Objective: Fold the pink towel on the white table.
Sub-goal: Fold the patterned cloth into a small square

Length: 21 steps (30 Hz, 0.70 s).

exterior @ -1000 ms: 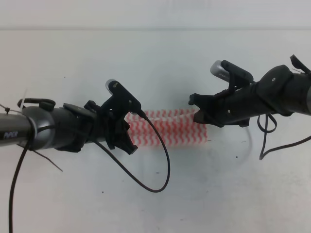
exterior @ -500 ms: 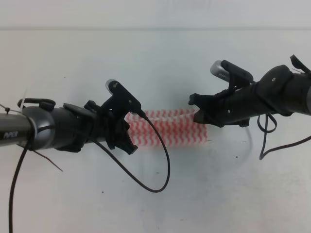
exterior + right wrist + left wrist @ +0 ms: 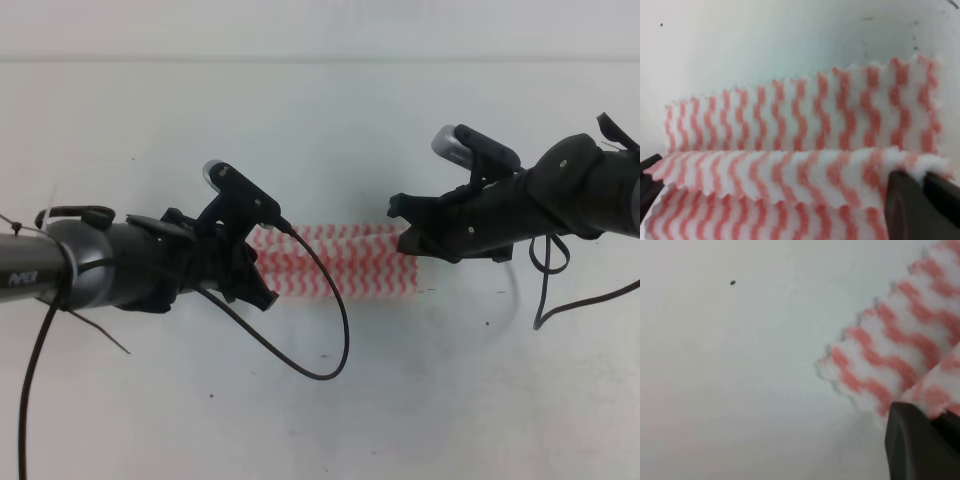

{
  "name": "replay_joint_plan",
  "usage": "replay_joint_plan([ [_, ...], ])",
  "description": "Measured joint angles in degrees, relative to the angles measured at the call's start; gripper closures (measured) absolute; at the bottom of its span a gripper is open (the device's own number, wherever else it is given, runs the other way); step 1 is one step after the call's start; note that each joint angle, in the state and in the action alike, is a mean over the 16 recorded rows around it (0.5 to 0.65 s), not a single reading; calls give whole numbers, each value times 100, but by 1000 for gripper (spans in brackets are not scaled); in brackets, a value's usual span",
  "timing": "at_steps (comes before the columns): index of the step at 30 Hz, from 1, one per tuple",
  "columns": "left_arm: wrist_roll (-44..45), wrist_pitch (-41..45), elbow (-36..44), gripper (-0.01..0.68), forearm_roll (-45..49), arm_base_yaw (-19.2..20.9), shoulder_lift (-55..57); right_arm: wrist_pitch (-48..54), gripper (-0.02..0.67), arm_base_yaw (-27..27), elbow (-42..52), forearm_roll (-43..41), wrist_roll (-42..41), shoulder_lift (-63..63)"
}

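The pink towel (image 3: 340, 262) lies as a long folded band on the white table (image 3: 320, 120), stretched between both arms. My left gripper (image 3: 262, 265) is at the band's left end. In the left wrist view its dark fingers (image 3: 920, 445) are shut on a raised edge of the pink towel (image 3: 890, 350). My right gripper (image 3: 408, 238) holds the right end. The right wrist view shows its fingers (image 3: 912, 202) pinching the upper layer of the pink towel (image 3: 800, 125), which is lifted over the flat layers.
A black cable (image 3: 335, 345) loops from the left arm down onto the table in front of the towel. Another cable (image 3: 545, 300) hangs by the right arm. The table's far edge (image 3: 320, 60) runs across the back.
My left gripper has shifted a little left and toward the far side, carrying the towel's left end with it. The right arm has barely moved.
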Motion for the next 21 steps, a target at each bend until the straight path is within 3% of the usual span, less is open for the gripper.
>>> replay_joint_plan([
  [21, 0, 63, -2, 674, -109, 0, 3, 79, 665, 0, -150, -21, -64, 90],
])
